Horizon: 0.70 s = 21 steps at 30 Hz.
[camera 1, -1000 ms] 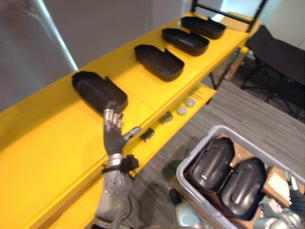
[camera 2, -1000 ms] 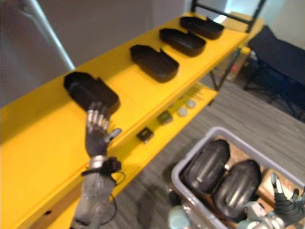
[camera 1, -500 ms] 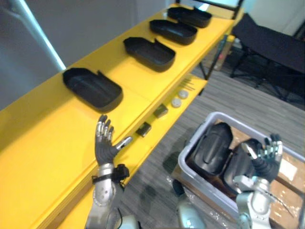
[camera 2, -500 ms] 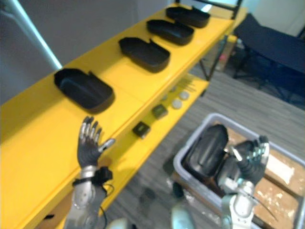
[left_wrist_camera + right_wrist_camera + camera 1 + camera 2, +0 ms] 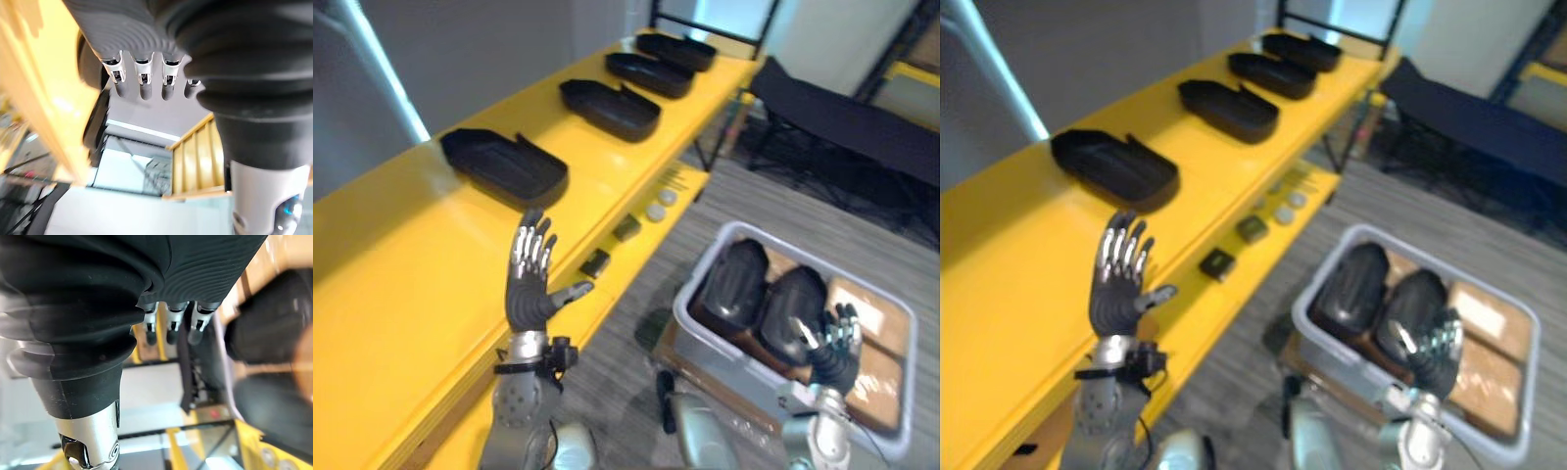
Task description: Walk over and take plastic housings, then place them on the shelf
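Between picks: both robot hands empty, the next housing not yet taken.

In the head views, four black housings (image 5: 504,166) are lying in a row along the top of the yellow shelf (image 5: 401,294), so I am judging that part done. Two more housings (image 5: 727,289) are sitting side by side in the grey bin (image 5: 680,308) on the floor, waiting to be carried over. I am holding my left robot hand (image 5: 530,284) up beside the shelf edge, spread wide and touching nothing. My right robot hand (image 5: 832,354) is hovering well above the bin, still short of the housings. In the left wrist view my fingers (image 5: 142,78) are reaching straight out into open air. In the right wrist view my fingers (image 5: 171,320) are likewise extended, gripping nothing, with a dark housing showing just past them.
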### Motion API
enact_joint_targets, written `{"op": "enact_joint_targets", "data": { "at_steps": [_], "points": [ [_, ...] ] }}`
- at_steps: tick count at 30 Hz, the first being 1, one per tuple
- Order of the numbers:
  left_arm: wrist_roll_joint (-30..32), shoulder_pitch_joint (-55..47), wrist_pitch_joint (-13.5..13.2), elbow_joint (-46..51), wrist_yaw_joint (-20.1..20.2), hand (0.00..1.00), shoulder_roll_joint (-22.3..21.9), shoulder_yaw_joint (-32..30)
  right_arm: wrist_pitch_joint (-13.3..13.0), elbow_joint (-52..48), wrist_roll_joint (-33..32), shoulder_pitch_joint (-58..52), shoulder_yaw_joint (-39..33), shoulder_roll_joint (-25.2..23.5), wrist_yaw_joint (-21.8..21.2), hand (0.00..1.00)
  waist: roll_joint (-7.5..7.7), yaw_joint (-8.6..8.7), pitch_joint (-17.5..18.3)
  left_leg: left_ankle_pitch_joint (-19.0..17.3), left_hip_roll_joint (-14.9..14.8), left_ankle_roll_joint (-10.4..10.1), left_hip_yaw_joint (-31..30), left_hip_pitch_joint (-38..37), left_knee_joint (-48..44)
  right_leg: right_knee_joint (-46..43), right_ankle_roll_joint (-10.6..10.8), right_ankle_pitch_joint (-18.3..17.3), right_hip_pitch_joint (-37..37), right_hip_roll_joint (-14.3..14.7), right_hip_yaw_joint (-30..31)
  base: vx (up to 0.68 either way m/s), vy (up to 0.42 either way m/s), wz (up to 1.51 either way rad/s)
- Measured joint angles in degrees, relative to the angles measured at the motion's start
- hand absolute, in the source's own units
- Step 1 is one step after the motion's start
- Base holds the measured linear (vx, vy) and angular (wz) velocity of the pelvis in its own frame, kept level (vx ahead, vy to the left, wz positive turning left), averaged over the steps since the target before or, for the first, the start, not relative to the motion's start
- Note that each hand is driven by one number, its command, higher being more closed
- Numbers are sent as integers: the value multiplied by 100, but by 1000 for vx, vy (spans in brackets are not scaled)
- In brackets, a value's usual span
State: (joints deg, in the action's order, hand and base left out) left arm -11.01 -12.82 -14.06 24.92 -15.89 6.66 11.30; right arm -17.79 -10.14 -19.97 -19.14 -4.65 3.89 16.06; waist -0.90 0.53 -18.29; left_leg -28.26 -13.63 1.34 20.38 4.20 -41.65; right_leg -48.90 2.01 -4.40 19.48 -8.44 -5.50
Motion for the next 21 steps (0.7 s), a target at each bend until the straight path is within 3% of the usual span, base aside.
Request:
{"op": "enact_joint_targets", "data": {
  "at_steps": [2, 4, 5, 6, 8, 10, 13, 16, 19, 21],
  "points": [
    [-32, -91, 79, -253, 78, 0, -13, -319, 7, 274, 128, 347, 87, 28, 29, 0, 61, -95, 31, 336, -109, -26, 286, 63, 432, 71, -8, -338, -530, -458, -275, -191, -80, -77],
    [-32, -147, 136, -352, 114, 0, -18, -525, 11, 457, 286, 501, 80, 132, 83, 0, 200, -187, 115, 447, -149, -190, 375, 235, 590, 706, -8, -331, -954, -681, -416, -140, -152, -78],
    [-42, -245, 164, -364, 124, 0, 22, -658, 17, 461, 345, 552, 67, 190, 176, 0, 304, -349, 168, 489, -146, -291, 373, 359, 572, 1361, 24, -171, -1198, -770, -412, -118, -161, -95],
    [-45, -288, 168, -389, 126, 0, 92, -692, 34, 461, 414, 547, 30, 201, 212, 0, 364, -391, 201, 503, -157, -359, 335, 430, 526, 1658, 200, -273, -1273, -693, -409, -116, -162, -95],
    [-194, -312, 181, -612, 146, 0, 133, -599, 146, 453, 503, 657, -277, 427, 400, 0, 183, -363, 198, 669, -138, -489, -143, 582, 540, 2224, 314, -368, -1358, -404, -526, -68, -130, -77],
    [-262, -282, 164, -607, 151, 0, 142, -625, 236, 451, 497, 667, -624, 533, 478, 0, 184, -270, 198, 723, -151, -558, -239, 537, 622, 2454, 492, -481, -1426, -324, -523, 26, -127, -51],
    [-255, -176, -9, -617, 288, 0, 156, -619, 393, 583, 467, 819, -1045, 682, 657, 0, 207, -121, 164, 825, -182, -642, -159, 379, 856, 2594, 516, -495, -1296, -191, -331, 3, -133, -54],
    [-248, 76, -242, -657, 578, 0, 182, -418, 477, 1081, 358, 1546, -1113, 872, 807, 0, 265, -114, 48, 956, -96, -714, -82, 443, 1117, 2848, 608, -394, -922, -89, -46, -65, -86, -76],
    [-176, 609, -206, -911, 835, 0, 182, 147, 543, 1609, 208, 2267, -1213, 1136, 839, 0, 156, -17, -191, 1185, 77, -660, -226, 742, 1332, 3034, 575, -96, -631, -91, -10, -49, -56, -19],
    [163, 964, 28, -1208, 904, 0, 178, 596, 570, 1943, 7, 2837, -1213, 1334, 859, 0, 31, 22, -468, 1251, 145, -621, -323, 817, 1371, 3088, 571, 67, -579, -123, -38, -58, 30, 2]
  ]
}}
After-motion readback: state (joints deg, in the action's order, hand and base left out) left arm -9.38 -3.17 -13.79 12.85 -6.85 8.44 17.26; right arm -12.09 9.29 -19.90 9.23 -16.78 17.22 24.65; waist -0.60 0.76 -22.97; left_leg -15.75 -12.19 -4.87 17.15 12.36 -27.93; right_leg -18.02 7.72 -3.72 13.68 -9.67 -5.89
